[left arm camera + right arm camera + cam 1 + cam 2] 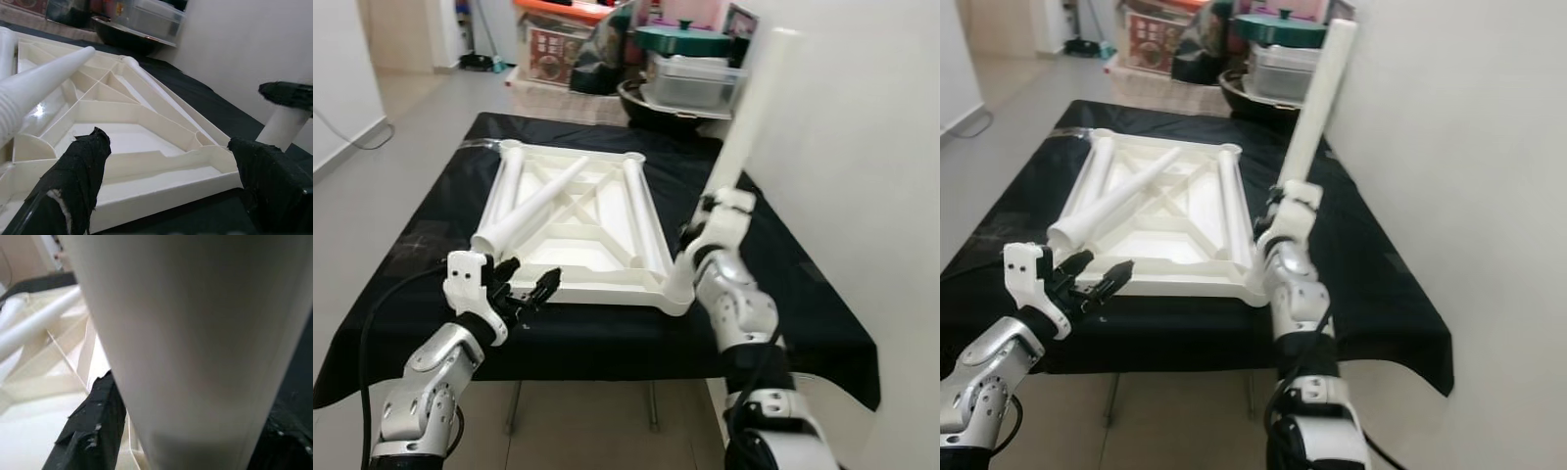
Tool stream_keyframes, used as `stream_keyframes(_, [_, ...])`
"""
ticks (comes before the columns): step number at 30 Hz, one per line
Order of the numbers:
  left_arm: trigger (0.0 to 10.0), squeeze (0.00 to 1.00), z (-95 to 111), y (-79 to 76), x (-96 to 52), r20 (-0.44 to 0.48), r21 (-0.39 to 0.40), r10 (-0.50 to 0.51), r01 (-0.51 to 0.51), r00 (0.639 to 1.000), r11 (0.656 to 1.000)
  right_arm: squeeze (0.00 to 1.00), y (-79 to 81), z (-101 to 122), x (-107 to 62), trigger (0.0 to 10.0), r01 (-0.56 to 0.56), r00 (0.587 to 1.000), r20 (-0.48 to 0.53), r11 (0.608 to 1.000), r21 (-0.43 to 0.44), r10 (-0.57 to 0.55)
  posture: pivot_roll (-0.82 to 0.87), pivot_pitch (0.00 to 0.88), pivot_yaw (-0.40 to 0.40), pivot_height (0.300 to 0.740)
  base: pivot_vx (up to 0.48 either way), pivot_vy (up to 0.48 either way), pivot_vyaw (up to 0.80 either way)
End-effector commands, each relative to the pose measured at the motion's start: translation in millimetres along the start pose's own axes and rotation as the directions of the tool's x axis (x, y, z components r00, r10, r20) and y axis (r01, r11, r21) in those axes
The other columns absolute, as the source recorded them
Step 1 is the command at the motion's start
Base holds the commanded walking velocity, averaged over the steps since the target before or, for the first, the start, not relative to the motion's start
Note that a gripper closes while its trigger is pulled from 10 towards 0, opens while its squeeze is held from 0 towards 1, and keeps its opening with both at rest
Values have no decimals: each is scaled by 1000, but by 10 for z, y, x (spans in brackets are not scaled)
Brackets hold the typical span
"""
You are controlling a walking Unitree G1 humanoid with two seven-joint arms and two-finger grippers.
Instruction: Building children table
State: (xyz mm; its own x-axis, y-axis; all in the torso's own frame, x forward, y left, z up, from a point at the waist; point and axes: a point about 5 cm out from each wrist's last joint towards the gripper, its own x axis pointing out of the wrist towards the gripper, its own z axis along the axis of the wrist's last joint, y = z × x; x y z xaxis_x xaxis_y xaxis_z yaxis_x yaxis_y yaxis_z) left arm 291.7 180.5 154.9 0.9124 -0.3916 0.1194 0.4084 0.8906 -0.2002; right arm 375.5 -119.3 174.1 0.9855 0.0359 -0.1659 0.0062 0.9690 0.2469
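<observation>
- Two end effectors are in front of you, one at each near corner of the white tabletop (pixel 578 230), which lies upside down with its ribbed underside up on the black-covered desk (pixel 803 284).
- Your right end effector (pixel 713 211) is closed on a white table leg (pixel 751 117), holding it nearly upright, tilted a little toward the wall, above the tabletop's near right corner. In the right wrist view the leg (pixel 195 342) sits between the two black fingers (pixel 90 426).
- Your left end effector (pixel 530 290) sits open just in front of the tabletop's near left edge, fingers spread and holding nothing. In the left wrist view its fingertips (pixel 85 161) point across the ribbed underside (pixel 127 132) toward the far side.
- Three more legs rest on the tabletop: one along the left rim (pixel 509 181), one along the right rim (pixel 636 211), and a third leg (pixel 529 211) lying diagonally across the ribs with its wide open end overhanging the near left corner, just beyond your left end effector.
- Beyond the desk's far end you have a pile of household clutter: a clear lidded storage box (pixel 690 78), a green lid (pixel 683 39) on top of it, and a dark bowl (pixel 656 106) beneath.
- Your right side runs along a plain white wall (pixel 862 147).
</observation>
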Motion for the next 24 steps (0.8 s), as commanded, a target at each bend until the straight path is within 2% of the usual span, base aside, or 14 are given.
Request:
stream_keyframes(1, [10000, 0, -41, -6, 0, -10, -11, -1, 0, 1000, 1000, 678, 79, 146, 28, 10000, -77, 996, 44, 997, -10, 77, 174, 0, -167, 740, 0, 0, 0])
stream_keyframes(2, [10000, 0, -42, -6, -1, -10, -11, 0, 0, 1000, 1000, 0, 87, 199, 39, 10000, -98, 993, 59, 995, -18, 99, 174, 0, -167, 740, 0, 0, 0])
stream_keyframes(5, [10000, 0, -43, -7, -3, -9, -11, 0, 0, 1000, 1000, 0, 138, 335, 42, 10000, -214, 973, 92, 977, -8, 213, 171, 0, -164, 740, 0, 0, 0])
stream_keyframes(6, [10000, 0, -44, -7, -2, -10, -11, -1, 1, 1000, 1000, 0, 203, 468, 10, 10000, -381, 916, 127, 924, -25, 381, 168, 0, -165, 740, 0, 0, 0])
stream_keyframes(8, [10000, 0, -44, -7, -2, -10, -11, -1, 1, 1000, 1000, 0, 203, 468, 10, 10000, -381, 916, 127, 924, -25, 381, 168, 0, -165, 740, 0, 0, 0])
stream_keyframes(9, [10000, 0, -44, -8, 1, -9, -15, -7, 7, 1000, 1000, 0, 223, 594, -95, 10000, -638, 748, 137, 760, -124, 650, 168, 0, -165, 740, 0, 0, 0])
stream_keyframes(10, [10000, 0, -44, -8, 1, -9, -15, -7, 7, 1000, 1000, 0, 223, 594, -95, 10000, -638, 748, 137, 760, -124, 650, 168, 0, -165, 740, 0, 0, 0])
stream_keyframes(12, [10000, 0, -45, -15, 16, -8, -17, -12, 12, 1000, 1000, 0, 173, 518, -138, 10000, -763, 630, 30, 625, -166, 776, 163, 0, -164, 740, 0, 0, 0])
stream_keyframes(16, [10000, 0, -49, -16, 22, -8, -17, -13, 12, 1000, 1000, 0, 181, 402, -112, 10000, -805, 584, -59, 569, -169, 809, 169, 0, -171, 740, 0, 0, 0])
stream_keyframes(17, [10000, 0, -52, -18, 23, -8, -17, -11, 11, 1000, 1000, 0, 195, 351, -83, 8627, -803, 590, -81, 572, -169, 803, 175, 0, -177, 740, 0, 0, 0])
stream_keyframes(19, [10000, 0, -54, -19, 23, -7, -16, -10, 10, 1000, 1000, 0, 203, 320, -62, 8627, -798, 597, -92, 578, -171, 797, 175, 0, -177, 740, 0, 0, 0])
stream_keyframes(21, [10000, 0, -59, -20, 14, -6, -16, -6, 6, 1000, 1000, 0, 177, 216, 29, 157, -742, 669, -119, 649, -168, 734, 185, 0, -184, 740, 0, 0, 0])
stream_keyframes(23, [10000, 0, -60, -21, 11, -6, -16, -4, 4, 1000, 1000, 0, 150, 182, 64, 157, -716, 697, -128, 679, -164, 705, 185, 0, -184, 740, 0, 0, 0])
stream_keyframes(24, [10000, 0, -61, -22, 8, -5, -16, -4, 4, 1000, 1000, 0, 84, 162, 118, 0, -654, 756, -131, 741, -155, 641, 183, 0, -182, 740, 0, 0, 0])
